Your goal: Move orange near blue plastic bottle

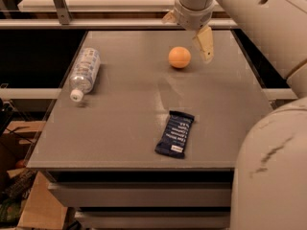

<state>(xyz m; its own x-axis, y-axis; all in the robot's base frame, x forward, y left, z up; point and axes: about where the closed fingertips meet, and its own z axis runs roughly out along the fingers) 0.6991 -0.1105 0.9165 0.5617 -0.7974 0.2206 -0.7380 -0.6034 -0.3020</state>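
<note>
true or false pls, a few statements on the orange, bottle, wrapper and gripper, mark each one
1. The blue plastic bottle stands upright. False: it lies on its side on the table.
2. The gripper holds the orange. False: it hangs open close by the orange, gripping nothing; the orange rests on the table.
3. The orange and the bottle are well apart. True.
4. The dark blue wrapper lies nearer the table's front edge than the orange. True.
</note>
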